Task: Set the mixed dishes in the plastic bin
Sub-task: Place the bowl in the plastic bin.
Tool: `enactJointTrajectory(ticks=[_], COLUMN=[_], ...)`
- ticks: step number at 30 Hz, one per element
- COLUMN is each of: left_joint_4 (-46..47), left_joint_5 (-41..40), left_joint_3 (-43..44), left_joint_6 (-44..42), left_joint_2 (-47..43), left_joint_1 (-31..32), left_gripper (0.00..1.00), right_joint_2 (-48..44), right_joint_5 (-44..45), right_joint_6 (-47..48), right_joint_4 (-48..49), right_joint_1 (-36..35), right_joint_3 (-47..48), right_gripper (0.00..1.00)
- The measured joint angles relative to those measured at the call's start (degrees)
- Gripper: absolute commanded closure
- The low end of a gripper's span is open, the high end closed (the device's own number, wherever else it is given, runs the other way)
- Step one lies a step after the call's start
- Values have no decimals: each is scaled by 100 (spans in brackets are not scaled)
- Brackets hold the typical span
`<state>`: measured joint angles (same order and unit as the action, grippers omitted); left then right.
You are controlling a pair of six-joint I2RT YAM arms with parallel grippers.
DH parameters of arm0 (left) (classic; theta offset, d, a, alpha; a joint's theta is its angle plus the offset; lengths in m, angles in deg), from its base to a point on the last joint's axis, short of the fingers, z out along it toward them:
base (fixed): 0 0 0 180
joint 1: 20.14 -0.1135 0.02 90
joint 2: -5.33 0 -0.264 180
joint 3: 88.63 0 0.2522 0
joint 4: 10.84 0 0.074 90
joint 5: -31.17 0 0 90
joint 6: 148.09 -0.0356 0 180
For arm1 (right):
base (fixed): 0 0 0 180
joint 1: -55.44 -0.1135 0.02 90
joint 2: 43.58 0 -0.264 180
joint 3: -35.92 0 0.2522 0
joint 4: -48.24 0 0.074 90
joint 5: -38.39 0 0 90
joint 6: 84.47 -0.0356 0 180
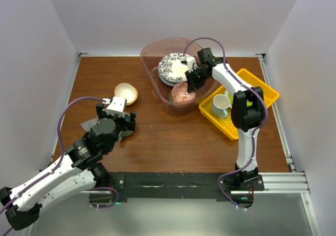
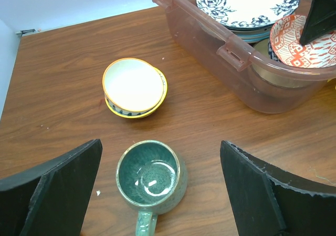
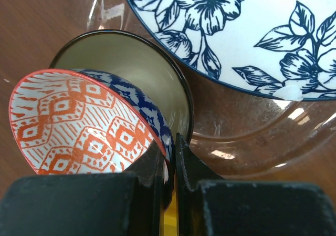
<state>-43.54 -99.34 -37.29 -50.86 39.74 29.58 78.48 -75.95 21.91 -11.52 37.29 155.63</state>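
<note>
Robotics lab test cell: plain white panels [image 1: 31, 62] stand outboard of the left gripper [image 1: 127, 126] and right gripper [image 1: 189, 90] and beyond them, enclosing a wooden tabletop [image 1: 173, 141]; an aluminium rail [image 1: 283, 182] runs behind them.

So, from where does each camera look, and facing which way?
Top external: above and behind, facing down at the table; left arm and right arm show.
Left wrist: facing down at the teal mug, between the fingers of the open left gripper.
Right wrist: over the plastic bin, facing the red-patterned bowl that the right gripper pinches.
Shared: all show the blue floral plate.
</note>
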Motion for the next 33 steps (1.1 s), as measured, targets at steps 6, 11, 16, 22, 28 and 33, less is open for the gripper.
enactJointTrajectory(ticks=[6, 11, 16, 22, 28, 33], left_joint_4=[0, 0, 0, 0, 2, 0], left_joint_5=[7, 13, 26, 26, 26, 26], left_joint_3=[0, 0, 0, 0, 0, 0], left_joint_6=[0, 0, 0, 0, 0, 0], left_joint_2=[-20, -42, -48, -92, -107, -118], left_joint_1=[-20, -22, -22, -24, -26, -35], left_gripper=[0, 0, 0, 0, 0, 0], right_joint_2=[63, 63, 63, 63, 0, -337], right_joint_5=[160, 299, 391, 393, 385, 428], right_joint_6=[37, 70, 85, 98, 157, 229], right_joint_4=[-26, -17, -15, -4, -31, -50], right_joint_1=[-79, -177, -210, -216, -245, -245], right_joint_3=[2, 0, 0, -2, -44, -166], right_gripper=[83, 78, 74, 56, 42, 34])
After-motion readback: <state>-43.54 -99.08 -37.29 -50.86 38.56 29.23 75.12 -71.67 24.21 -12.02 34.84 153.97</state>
